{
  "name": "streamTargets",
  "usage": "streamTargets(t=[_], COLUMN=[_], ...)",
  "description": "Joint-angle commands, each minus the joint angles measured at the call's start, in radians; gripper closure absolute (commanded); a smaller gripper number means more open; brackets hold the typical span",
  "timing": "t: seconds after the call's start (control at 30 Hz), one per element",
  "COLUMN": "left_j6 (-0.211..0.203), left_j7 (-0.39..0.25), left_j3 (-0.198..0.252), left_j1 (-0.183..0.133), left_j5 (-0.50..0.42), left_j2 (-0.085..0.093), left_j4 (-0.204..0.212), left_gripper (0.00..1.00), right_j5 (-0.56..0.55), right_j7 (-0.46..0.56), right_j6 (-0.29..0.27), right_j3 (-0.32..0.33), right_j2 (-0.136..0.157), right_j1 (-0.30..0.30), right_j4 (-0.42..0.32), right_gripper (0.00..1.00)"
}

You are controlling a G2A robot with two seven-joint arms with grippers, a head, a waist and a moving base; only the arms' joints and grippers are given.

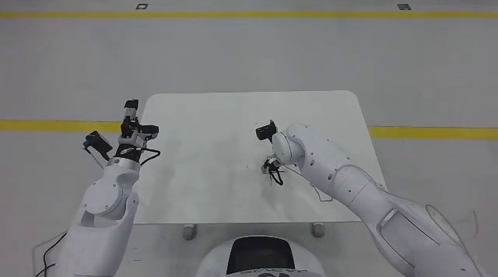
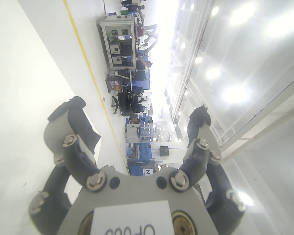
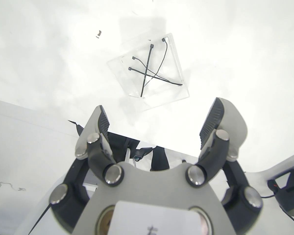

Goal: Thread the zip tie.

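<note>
Threading has not begun: the zip ties (image 3: 147, 70) lie loose in a clear tray (image 3: 177, 62) toward the table's near edge, with the right gripper (image 3: 159, 106) above them, jaws apart and empty, and the left gripper (image 2: 137, 106) likewise spread and empty at the left edge.

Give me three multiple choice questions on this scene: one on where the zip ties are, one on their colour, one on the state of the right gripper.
1. Where do the zip ties lie? A hung on a hook; B in the clear tray; C in a gripper's grasp.
2. What colour are they? A white; B yellow; C black.
3. How is the right gripper? A open, holding nothing; B shut on a zip tie; C shut on the tray's wall.

Answers: 1 B, the ties cross inside the tray's walls. 2 C, every strip is black. 3 A, its fingers stand apart with nothing between them.
</note>
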Motion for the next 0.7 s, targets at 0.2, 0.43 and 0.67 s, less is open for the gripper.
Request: streamTargets(t=[0.2, 0.43, 0.67], left_j6=[0.0, 0.0, 0.0], left_j7=[0.0, 0.0, 0.0], left_j3=[0.0, 0.0, 0.0], left_j1=[0.0, 0.0, 0.0], left_j5=[0.0, 0.0, 0.0], left_j2=[0.0, 0.0, 0.0], left_j4=[0.0, 0.0, 0.0], left_gripper=[0.0, 0.0, 0.0], right_j5=[-0.024, -0.018, 0.008], right_j7=[-0.026, -0.06, -0.065], right_j6=[0.003, 0.001, 0.003], right_j3=[0.008, 0.016, 0.07], right_j2=[-0.014, -0.014, -0.032], right_j1=[-0.002, -0.011, -0.008], right_j4=[0.023, 0.028, 0.074], right_gripper=[0.0, 0.0, 0.0])
